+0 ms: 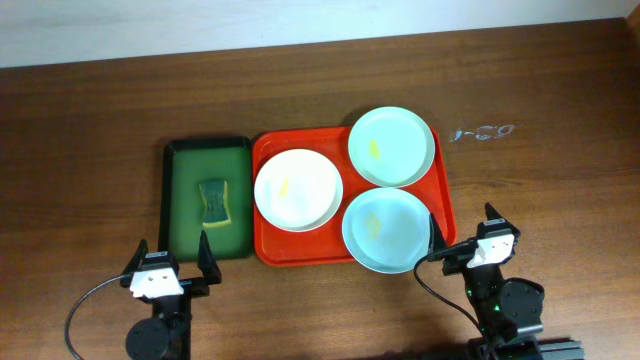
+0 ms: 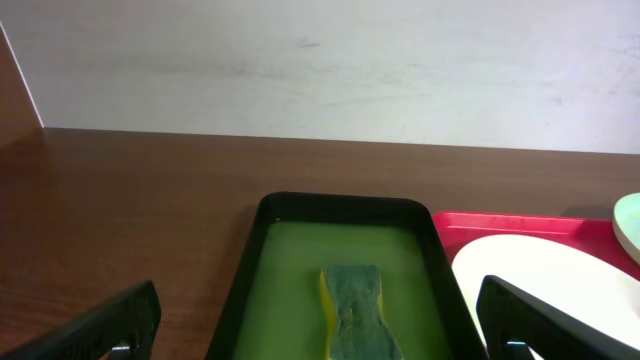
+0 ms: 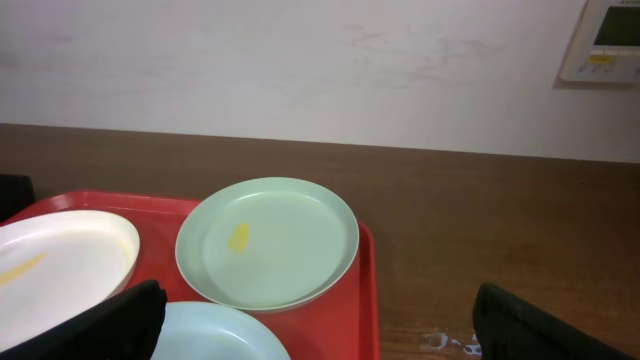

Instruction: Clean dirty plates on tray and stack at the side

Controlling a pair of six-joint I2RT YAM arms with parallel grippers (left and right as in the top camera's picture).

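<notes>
Three plates lie on the red-orange tray (image 1: 275, 248): a white plate (image 1: 298, 189) at its left, a mint plate (image 1: 392, 146) at the back right, and a mint-blue plate (image 1: 387, 229) at the front right. Each shows a small yellow smear. My left gripper (image 1: 171, 262) is open and empty, in front of the dark green tray. My right gripper (image 1: 462, 240) is open and empty, at the red tray's front right corner. The right wrist view shows the back mint plate (image 3: 267, 242), the white plate (image 3: 60, 262) and the front plate's edge (image 3: 220, 335). The white plate (image 2: 545, 275) also shows in the left wrist view.
A dark green tray (image 1: 185, 150) sits left of the red tray and holds a green and yellow sponge (image 1: 213, 201); the sponge (image 2: 352, 305) also shows in the left wrist view. White scribbles (image 1: 482, 131) mark the wood right of the red tray.
</notes>
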